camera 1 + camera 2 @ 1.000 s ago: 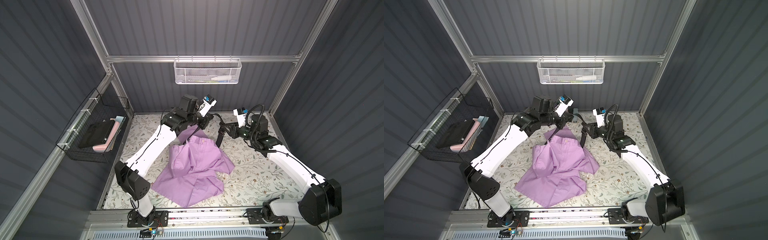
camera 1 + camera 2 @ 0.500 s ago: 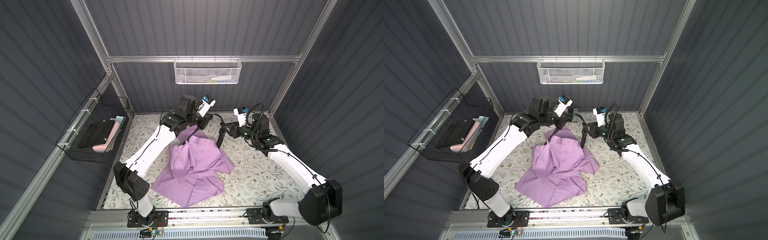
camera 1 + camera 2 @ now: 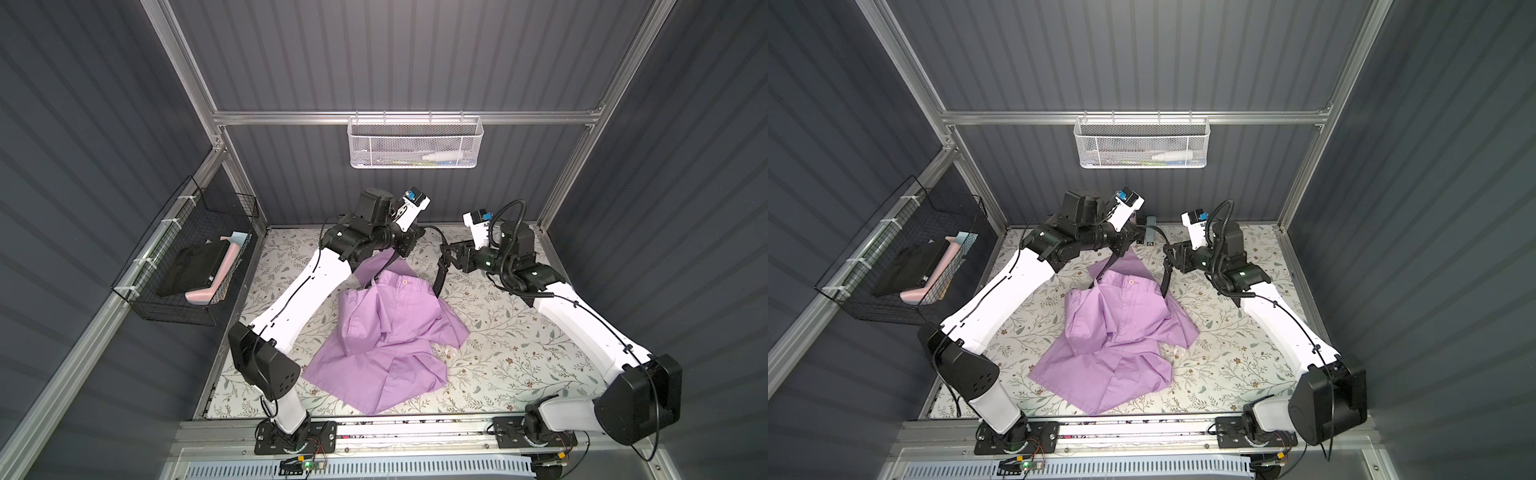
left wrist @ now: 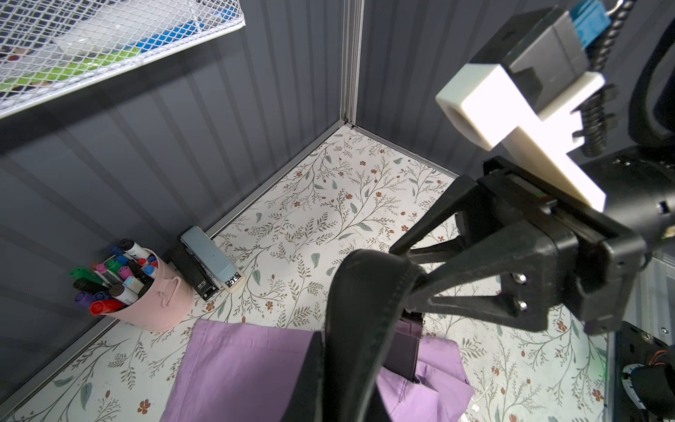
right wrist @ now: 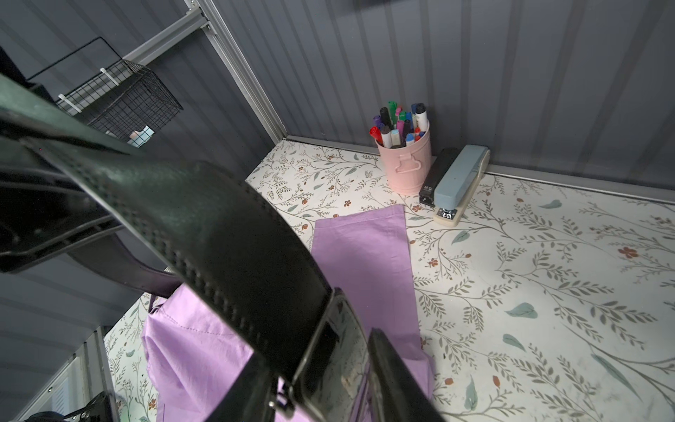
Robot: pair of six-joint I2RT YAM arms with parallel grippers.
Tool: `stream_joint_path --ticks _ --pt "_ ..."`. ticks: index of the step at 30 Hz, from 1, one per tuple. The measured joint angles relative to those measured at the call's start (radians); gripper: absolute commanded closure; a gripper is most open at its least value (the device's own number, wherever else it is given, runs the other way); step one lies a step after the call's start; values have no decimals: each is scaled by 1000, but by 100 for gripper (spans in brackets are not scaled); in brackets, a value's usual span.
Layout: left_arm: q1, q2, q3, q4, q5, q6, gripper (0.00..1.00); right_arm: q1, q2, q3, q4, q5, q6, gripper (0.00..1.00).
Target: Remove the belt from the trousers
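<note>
Above the trousers, left gripper pinches the belt mid-extraction, I can't tell if right gripper grips; next I'd draw it clear.

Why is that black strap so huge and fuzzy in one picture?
In the right wrist view the belt sits almost against the lens, so it looms soft while the pink pen cup looks sharp; in the left wrist view the white camera mount glares; both top views are sharp and evenly lit.

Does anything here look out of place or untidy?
Yes. The trousers lie crumpled in a heap on the table, not spread flat, and the belt arches through the air from the left gripper down to the trousers.
</note>
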Motion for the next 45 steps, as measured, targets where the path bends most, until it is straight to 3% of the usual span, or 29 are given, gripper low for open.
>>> stream_joint_path --ticks 5,12,18,24,31,35,40,45 --pt "0 1 0 0 -4 0 100 5 0 8 -18 12 -10 59" --pt "0 17 11 -5 -8 0 100 10 1 19 -36 25 -20 75" --pt "-1 18 11 -11 -24 1 100 14 2 32 -53 26 -21 63" --pt "-1 30 24 -16 -37 2 100 26 5 67 -71 37 -31 70" --pt "-1 31 25 -20 -43 2 100 35 11 70 -92 56 -43 68" --pt "-1 31 26 -24 -46 5 100 37 11 50 -94 68 -48 74" --pt "-1 31 26 -39 -48 8 100 38 10 38 -98 81 -58 89" --pt "-1 32 26 -42 -53 9 100 39 6 38 -90 86 -66 93"
